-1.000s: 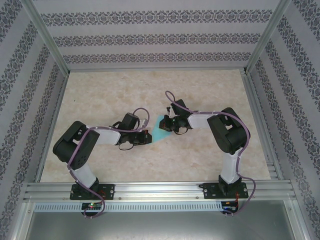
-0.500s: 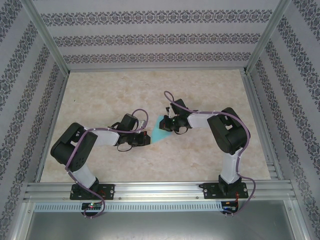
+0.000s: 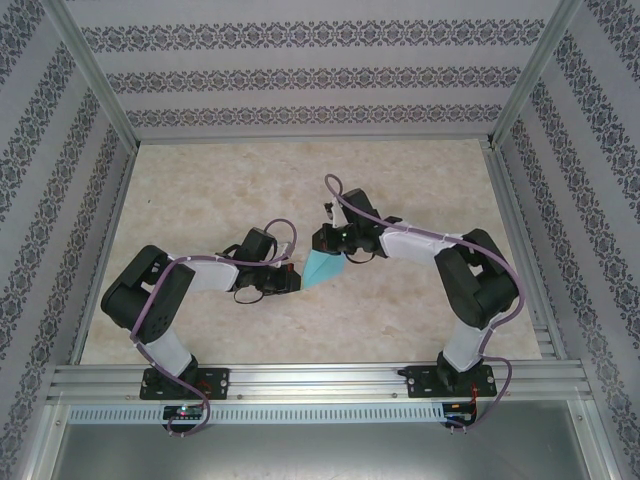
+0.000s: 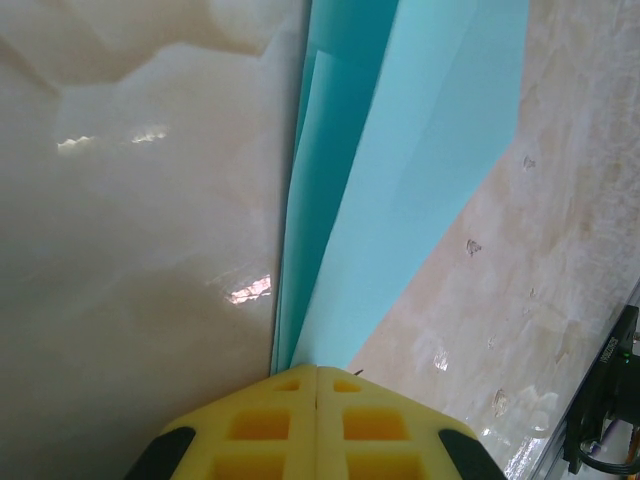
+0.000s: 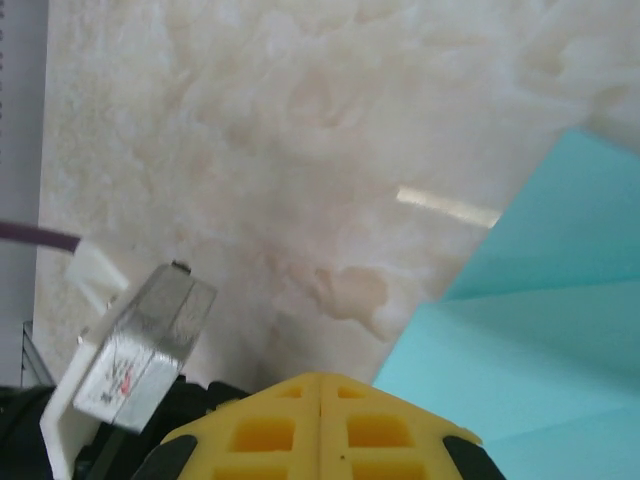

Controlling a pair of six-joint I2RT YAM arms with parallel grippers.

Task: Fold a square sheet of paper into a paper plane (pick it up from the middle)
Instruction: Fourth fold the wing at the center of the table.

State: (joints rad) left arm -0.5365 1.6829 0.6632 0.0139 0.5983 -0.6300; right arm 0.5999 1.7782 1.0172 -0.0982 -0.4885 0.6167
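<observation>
Folded paper (image 3: 322,270) held by the left gripper at mid-table (image 3: 420,180)

Its narrow end points at the left gripper (image 3: 293,281), whose fingers are pinched on it; the wide end lies below the right gripper (image 3: 335,252), fingers pressed together, clear of the paper.

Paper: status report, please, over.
Left gripper shut on folded teal paper, narrow end. Right gripper shut above its other edge, clear of the paper. Nothing in the way.

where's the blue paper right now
In the top view the folded blue paper sits near the middle of the table, between the left hand and right hand; its narrow end meets the left hand's shut fingers.
</observation>
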